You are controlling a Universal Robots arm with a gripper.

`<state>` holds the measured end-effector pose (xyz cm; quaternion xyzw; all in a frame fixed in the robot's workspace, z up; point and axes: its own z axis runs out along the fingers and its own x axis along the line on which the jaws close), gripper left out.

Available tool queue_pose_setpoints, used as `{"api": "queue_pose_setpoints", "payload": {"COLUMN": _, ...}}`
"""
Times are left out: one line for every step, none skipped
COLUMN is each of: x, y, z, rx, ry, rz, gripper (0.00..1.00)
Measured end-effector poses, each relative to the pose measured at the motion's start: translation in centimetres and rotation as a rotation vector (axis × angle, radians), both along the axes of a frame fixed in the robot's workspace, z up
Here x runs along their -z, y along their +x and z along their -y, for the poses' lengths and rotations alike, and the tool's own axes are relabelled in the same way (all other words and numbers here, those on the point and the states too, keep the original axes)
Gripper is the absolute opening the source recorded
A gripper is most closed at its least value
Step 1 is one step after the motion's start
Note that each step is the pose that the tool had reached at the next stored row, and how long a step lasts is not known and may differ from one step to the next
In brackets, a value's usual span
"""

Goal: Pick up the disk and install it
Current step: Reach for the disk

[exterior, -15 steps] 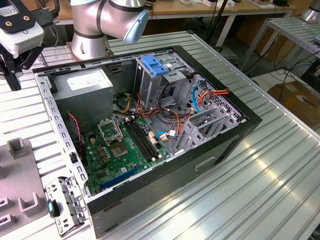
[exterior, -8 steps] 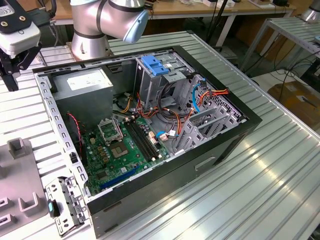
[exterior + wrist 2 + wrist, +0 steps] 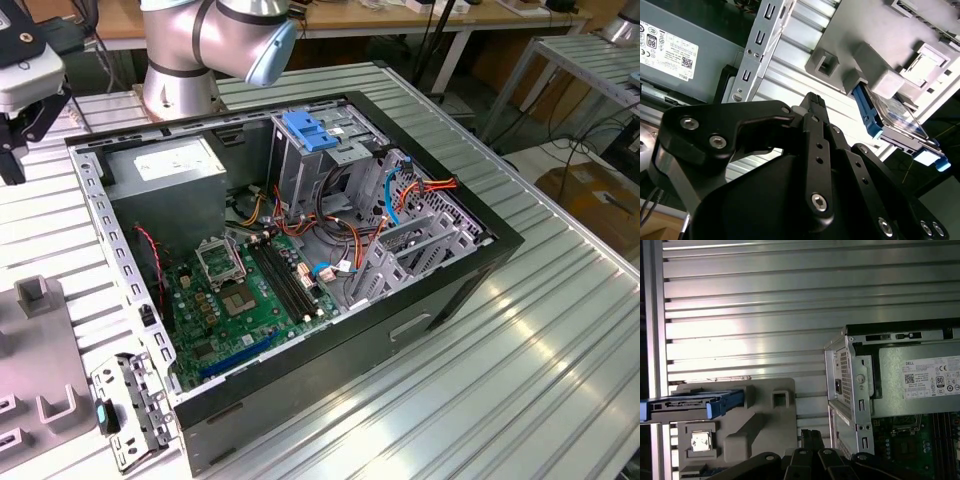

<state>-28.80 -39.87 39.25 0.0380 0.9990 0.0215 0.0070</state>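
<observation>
Tool (image 3: 812,98) fingers pressed together, gripping nothing, over the table (image 3: 790,290). Disk (image 3: 890,119) slotted in grey fixture (image 3: 40,330). In the exterior view, fixture at 8 o'clock of the open computer case (image 3: 330,380).

The arm (image 3: 200,40) is built of fat, silver-grey metal cylinders, with one joint closed by a rounded light-blue cap (image 3: 272,52). The gripper (image 3: 812,100) is matte black: flat, round-ended links layered over a smooth bulging body, pinned with silver socket-head screws (image 3: 819,201) and dotted with small plain holes.
</observation>
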Motion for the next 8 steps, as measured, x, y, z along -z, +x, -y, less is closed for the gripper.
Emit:
{"api": "queue_pose_setpoints", "payload": {"x": 0.0, "y": -0.14, "z": 0.0, "rx": 0.0, "ry": 0.0, "rz": 0.0001, "gripper": 0.11}}
{"api": "queue_pose_setpoints", "payload": {"x": 0.0, "y": -0.24, "z": 0.0, "rx": 0.0, "ry": 0.0, "rz": 0.0, "gripper": 0.11}}
{"api": "queue_pose_setpoints", "payload": {"x": 0.0, "y": -0.36, "z": 0.0, "rx": 0.0, "ry": 0.0, "rz": 0.0, "gripper": 0.11}}
{"api": "queue_pose_setpoints", "payload": {"x": 0.0, "y": -0.46, "z": 0.0, "rx": 0.0, "ry": 0.0, "rz": 0.0001, "gripper": 0.11}}
{"api": "queue_pose_setpoints", "payload": {"x": 0.0, "y": -0.58, "z": -0.01, "rx": 0.0, "ry": 0.0, "rz": 0.0, "gripper": 0.11}}
{"api": "queue_pose_setpoints", "payload": {"x": 0.0, "y": -0.68, "z": 0.0, "rx": 0.0, "ry": 0.0, "rz": 0.0, "gripper": 0.11}}
{"api": "queue_pose_setpoints", "payload": {"x": 0.0, "y": -0.77, "z": 0.0, "rx": 0.0, "ry": 0.0, "rz": 0.0001, "gripper": 0.11}}
{"api": "queue_pose_setpoints", "payload": {"x": 0.0, "y": -0.88, "z": 0.0, "rx": 0.0, "ry": 0.0, "rz": 0.0001, "gripper": 0.11}}
